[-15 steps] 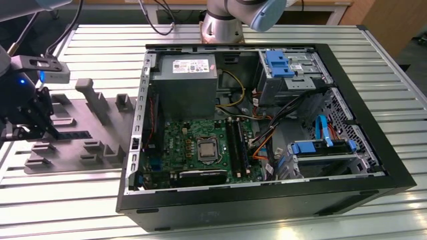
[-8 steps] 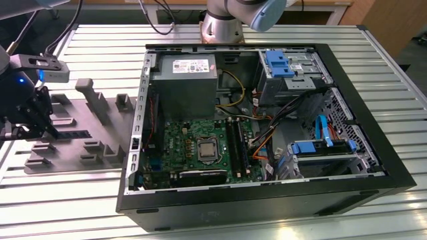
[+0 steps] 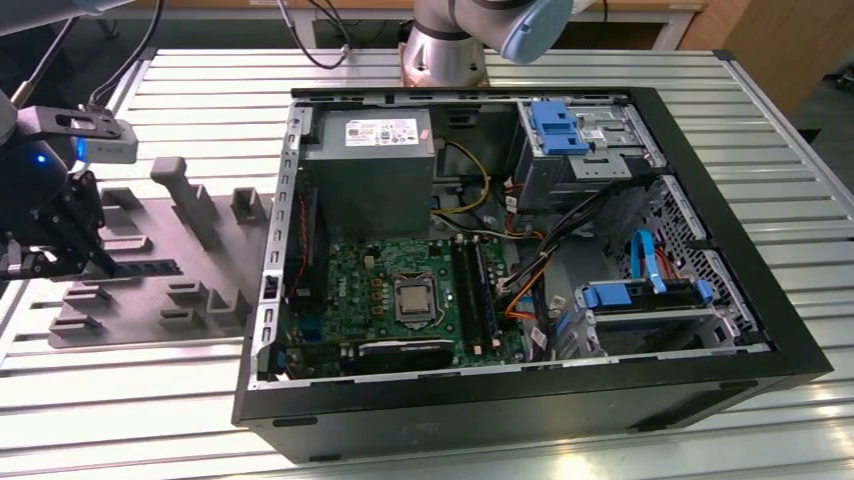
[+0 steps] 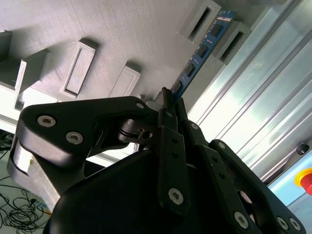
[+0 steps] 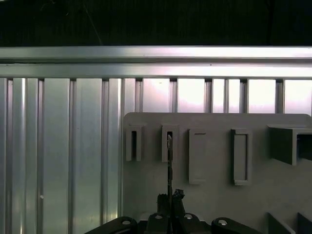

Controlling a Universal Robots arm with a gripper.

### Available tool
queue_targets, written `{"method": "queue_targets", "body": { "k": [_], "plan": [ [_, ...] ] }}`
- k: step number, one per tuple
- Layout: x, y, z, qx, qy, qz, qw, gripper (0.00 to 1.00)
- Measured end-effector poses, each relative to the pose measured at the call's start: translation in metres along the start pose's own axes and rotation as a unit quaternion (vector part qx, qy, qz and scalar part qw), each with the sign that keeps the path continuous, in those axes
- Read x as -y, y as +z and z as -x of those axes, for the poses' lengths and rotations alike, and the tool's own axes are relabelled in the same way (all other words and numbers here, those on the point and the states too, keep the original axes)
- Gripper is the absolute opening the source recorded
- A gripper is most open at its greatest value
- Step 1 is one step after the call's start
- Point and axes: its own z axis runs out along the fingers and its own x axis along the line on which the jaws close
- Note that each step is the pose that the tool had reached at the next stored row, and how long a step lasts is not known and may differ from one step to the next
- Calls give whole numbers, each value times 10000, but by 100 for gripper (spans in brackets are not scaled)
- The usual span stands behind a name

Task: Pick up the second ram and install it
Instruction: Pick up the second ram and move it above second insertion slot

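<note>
Closest to us, the black two-fingered gripper [image 4: 168, 97] [image 5: 170, 197] has its fingers pressed together on the near end of the second ram [image 4: 201, 48] [image 5: 169, 161], a long, narrow blue-green circuit-board stick with a row of small black chips. In the first wrist view we see this stick edge-on as a thin line. Its far end sits at the slot of one of the raised blocks [image 5: 168, 143] on the flat grey plastic tray [image 5: 214, 195], and in the second wrist view that end lies between two such blocks. In the exterior view we find the stick [image 3: 150, 267] at about nine o'clock, lying over the tray [image 3: 147, 225], which rests on the slatted aluminium table [image 3: 134, 400]. Further off, toward three o'clock from the tray, the open black computer case [image 3: 534, 405] lies on its side with the square green motherboard [image 3: 360, 290] exposed inside. At twelve o'clock, beyond the case, stands the silver base of the arm [image 3: 447, 50].
</note>
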Motion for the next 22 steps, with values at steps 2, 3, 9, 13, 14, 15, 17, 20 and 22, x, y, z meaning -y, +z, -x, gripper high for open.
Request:
{"method": "queue_targets", "body": {
  "k": [2, 3, 9, 13, 14, 15, 17, 20, 22],
  "plan": [
    [0, -7, 0, 0, 0, 1, 10000, 14],
    [0, -10, 0, 0, 0, 0, 10000, 14],
    [1, -28, -1, 0, 0, 0, 10000, 14],
    [1, -41, -2, 0, 0, 1, 10000, 14],
    [1, -44, -2, 0, 0, 0, 10000, 14],
    [1, -47, -2, 0, 0, 0, 10000, 14],
    [2, -55, -3, 0, 0, 0, 10000, 14],
    [2, -68, -3, 0, 0, 1, 10000, 14],
    [2, -77, -3, 0, 0, 0, 10000, 14]
  ]
}}
